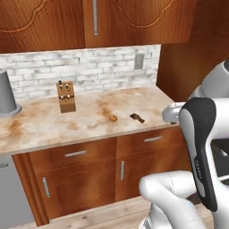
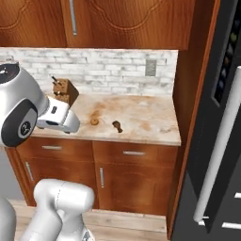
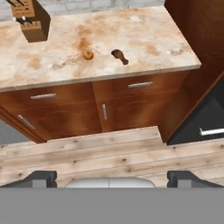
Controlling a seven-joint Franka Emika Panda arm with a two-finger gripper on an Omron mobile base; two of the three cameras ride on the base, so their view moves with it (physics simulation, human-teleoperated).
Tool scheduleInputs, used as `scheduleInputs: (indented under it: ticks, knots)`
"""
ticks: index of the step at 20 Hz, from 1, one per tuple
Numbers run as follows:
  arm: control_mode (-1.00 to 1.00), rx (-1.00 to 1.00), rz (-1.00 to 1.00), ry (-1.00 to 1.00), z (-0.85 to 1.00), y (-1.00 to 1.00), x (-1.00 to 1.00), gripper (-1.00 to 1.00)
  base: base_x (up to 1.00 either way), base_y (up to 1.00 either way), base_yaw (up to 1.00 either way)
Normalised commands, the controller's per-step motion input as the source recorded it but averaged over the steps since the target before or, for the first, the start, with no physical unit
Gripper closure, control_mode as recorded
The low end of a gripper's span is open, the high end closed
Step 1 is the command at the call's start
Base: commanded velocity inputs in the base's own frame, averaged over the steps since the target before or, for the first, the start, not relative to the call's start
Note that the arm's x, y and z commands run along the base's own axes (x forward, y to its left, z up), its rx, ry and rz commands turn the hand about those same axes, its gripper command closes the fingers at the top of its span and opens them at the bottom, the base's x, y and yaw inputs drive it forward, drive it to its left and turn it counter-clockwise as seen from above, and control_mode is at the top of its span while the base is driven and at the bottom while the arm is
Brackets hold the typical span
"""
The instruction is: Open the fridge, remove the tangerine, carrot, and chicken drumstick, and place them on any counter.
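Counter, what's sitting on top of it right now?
On the counter: tangerine, chicken drumstick, knife block, grey container. The arm covers its right end.

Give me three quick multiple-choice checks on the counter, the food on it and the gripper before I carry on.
1. Where is the tangerine?
A. on the counter, left of the chicken drumstick
B. on the floor
C. on top of the knife block

2. How many task foods lie on the counter?
A. none
B. two
C. four

3. How do the gripper jaws stand?
A. shut on the drumstick
B. shut on nothing
C. wide open, holding nothing

Answers: 1 A, the fruit sits on the stone beside the drumstick. 2 B, tangerine and drumstick, no carrot seen. 3 C, the fingertips stand far apart over bare floor.
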Motion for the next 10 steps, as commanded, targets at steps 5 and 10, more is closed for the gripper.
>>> scheduleInputs:
  ticks: [5,10]
  knots:
    - [1.0,0.0,0.0,0.0,0.0,0.0,0.0,-1.0,-0.59,-0.42,0.14]
    - [1.0,0.0,0.0,0.0,0.0,0.0,0.0,-1.0,-0.28,-0.77,0.15]
